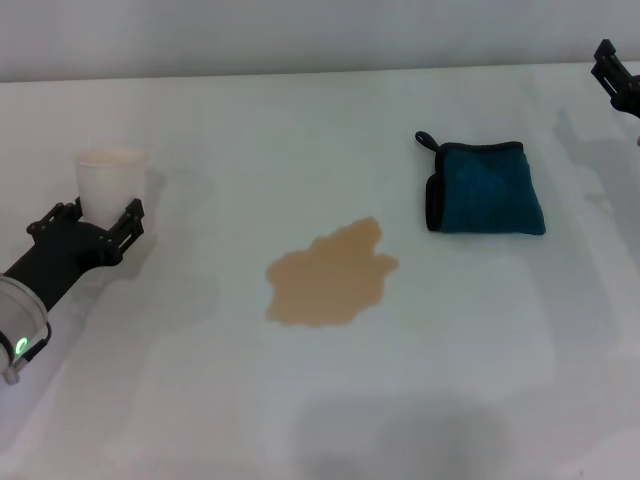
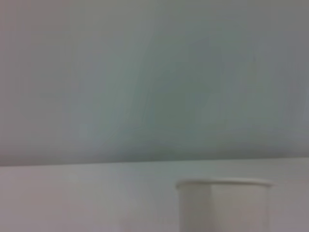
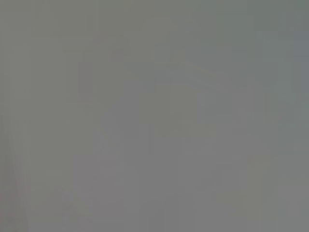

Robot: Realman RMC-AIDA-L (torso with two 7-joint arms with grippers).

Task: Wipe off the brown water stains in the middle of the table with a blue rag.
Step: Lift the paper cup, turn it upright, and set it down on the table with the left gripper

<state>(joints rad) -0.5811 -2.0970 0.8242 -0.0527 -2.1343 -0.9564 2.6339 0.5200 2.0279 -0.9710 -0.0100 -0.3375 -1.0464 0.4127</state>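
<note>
The brown water stains (image 1: 332, 276) form a tan lobed puddle in the middle of the white table (image 1: 300, 400). The blue rag (image 1: 485, 189) lies folded and flat to the right of the puddle and a little farther back, its black loop at the far left corner. My right gripper (image 1: 615, 75) is only partly in view at the far right edge, raised, well apart from the rag. My left gripper (image 1: 92, 222) is at the left edge of the table, closed around a white paper cup (image 1: 110, 180). The rag and puddle are absent from both wrist views.
The white paper cup stands upright at the left and also shows in the left wrist view (image 2: 224, 205). The table's far edge meets a grey wall. The right wrist view shows only a plain grey field.
</note>
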